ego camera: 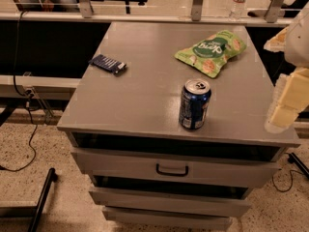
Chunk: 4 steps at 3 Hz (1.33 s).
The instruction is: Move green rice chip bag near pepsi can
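The green rice chip bag (211, 52) lies flat on the grey cabinet top (145, 91), toward the back right. The pepsi can (194, 104) stands upright near the front edge, a short way in front of the bag and apart from it. My gripper (285, 112) hangs at the right edge of the view, beside the cabinet's right front corner, away from both the bag and the can. It holds nothing that I can see.
A small dark blue flat packet (108, 64) lies at the left of the cabinet top. A clear water bottle (239, 1) stands on the ledge behind. Drawers (171, 167) sit below the top. Cables run on the floor at left.
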{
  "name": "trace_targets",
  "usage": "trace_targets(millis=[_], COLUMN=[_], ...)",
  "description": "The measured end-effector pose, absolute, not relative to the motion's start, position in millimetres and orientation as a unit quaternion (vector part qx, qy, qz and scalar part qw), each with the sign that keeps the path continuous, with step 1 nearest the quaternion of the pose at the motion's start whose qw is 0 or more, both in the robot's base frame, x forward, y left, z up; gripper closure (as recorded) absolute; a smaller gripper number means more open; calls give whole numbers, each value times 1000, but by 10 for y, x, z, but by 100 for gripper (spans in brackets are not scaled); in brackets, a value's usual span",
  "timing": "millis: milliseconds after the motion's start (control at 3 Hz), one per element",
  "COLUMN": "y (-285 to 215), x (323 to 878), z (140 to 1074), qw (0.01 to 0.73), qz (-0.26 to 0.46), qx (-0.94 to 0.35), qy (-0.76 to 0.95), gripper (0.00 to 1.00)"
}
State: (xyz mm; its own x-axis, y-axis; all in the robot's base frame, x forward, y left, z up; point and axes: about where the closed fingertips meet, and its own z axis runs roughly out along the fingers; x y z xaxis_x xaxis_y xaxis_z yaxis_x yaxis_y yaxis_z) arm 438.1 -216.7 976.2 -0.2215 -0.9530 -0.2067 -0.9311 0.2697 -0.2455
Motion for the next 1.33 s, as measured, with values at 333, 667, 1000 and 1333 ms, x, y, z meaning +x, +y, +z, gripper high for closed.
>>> trace_targets(millis=[333,667,1000,1333], y=[-2166,-2160,-2279,-2337], x=[4381,4515,5073,5432], z=[9762,9792,9912,10048], qw=[159,174,223,257], qz=[-34,-19,-17,-24], qx=[-603,-602,-592,-590], qy=[781,779,774,765], gripper=[0,0,0,0])
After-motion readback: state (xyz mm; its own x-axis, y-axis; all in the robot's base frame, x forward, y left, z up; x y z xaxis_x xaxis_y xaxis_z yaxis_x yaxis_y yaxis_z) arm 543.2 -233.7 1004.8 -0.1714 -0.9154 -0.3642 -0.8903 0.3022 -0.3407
